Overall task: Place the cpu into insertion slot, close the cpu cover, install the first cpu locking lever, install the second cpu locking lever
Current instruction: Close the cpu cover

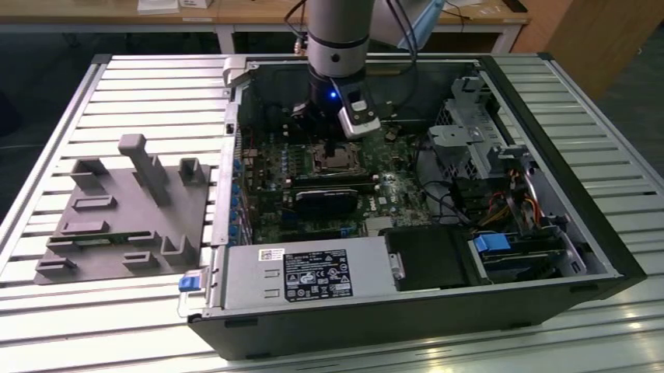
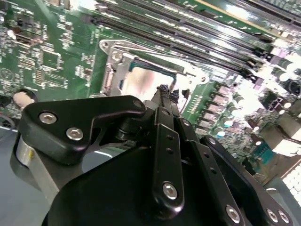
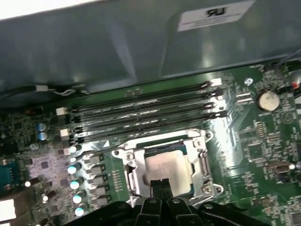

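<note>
The cpu (image 3: 167, 165) (image 2: 141, 81), a pale silver square, lies in the insertion slot (image 1: 334, 161) on the green board. The cpu cover (image 3: 203, 157) (image 2: 116, 60), a silvery frame, lies flat around it, and the chip shows through its window. My gripper (image 3: 160, 182) (image 2: 165, 89) hangs just above one edge of the slot. Its two black fingers are pressed together, with nothing seen between them. In the exterior view the gripper (image 1: 330, 140) reaches down into the open computer case right over the slot. A thin metal rod (image 2: 173, 84) lies along the side of the slot.
Long black memory slots (image 3: 141, 110) run beside the socket, with the case wall close behind them. A row of capacitors (image 3: 75, 183) and a coin battery (image 3: 266, 100) flank it. The power supply (image 1: 311, 273), drive cage (image 1: 477, 132) and cables (image 1: 456, 206) crowd the case; a grey fixture (image 1: 124, 210) sits outside.
</note>
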